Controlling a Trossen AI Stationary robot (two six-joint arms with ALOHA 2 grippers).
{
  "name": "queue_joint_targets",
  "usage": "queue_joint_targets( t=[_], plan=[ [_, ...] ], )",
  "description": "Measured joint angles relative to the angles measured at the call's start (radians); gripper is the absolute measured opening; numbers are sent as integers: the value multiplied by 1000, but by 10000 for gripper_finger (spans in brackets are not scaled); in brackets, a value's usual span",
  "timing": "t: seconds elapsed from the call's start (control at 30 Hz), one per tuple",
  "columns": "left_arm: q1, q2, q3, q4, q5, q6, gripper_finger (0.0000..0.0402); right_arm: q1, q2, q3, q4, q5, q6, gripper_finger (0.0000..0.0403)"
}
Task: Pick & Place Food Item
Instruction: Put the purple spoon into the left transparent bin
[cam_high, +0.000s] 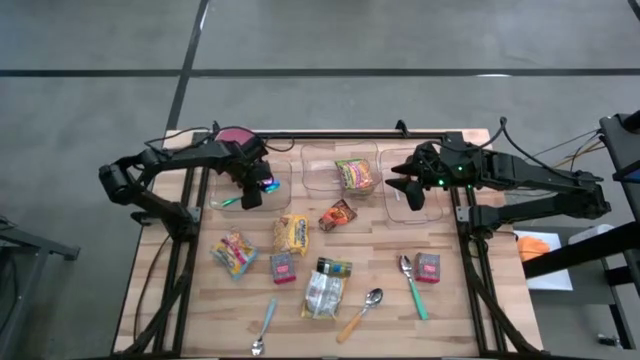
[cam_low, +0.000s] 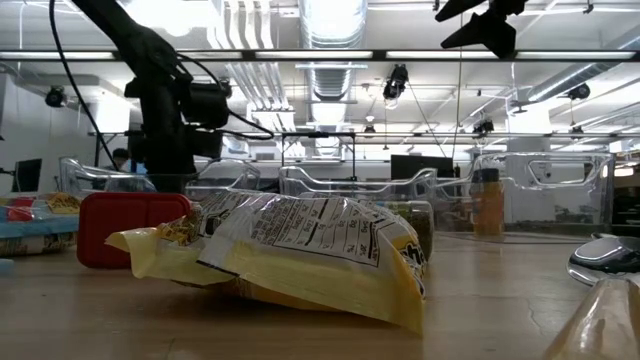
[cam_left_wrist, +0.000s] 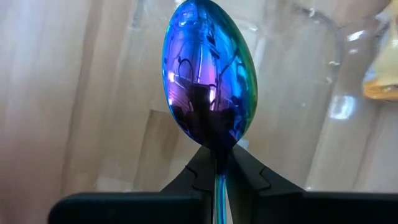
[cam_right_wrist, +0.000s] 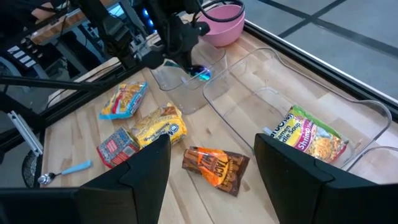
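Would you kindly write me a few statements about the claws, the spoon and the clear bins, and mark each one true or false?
1. The left claw is shut on an iridescent spoon. True.
2. The right claw holds a noodle packet. False: it is open and holds nothing.
3. The middle clear bin contains a shrimp noodle packet. True.
4. The orange candy packet lies inside a bin. False: it lies on the wooden table, in front of the bins.
5. A pink bowl sits near the left arm's end of the table. True.
6. No spoons remain on the table. False: several lie near the front edge, such as the green-handled spoon.
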Motion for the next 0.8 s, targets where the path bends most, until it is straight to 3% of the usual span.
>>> queue_joint_targets(
  t=[0.63, 0.8],
  plan=[
    [-16, -2, -38, -12, -29, -122, 21, 0, 0, 0, 1, 0, 14, 228],
    [-30, -2, -41, -17, -49, -187, 60, 0, 0, 0, 3, 0, 18, 228]
  ],
)
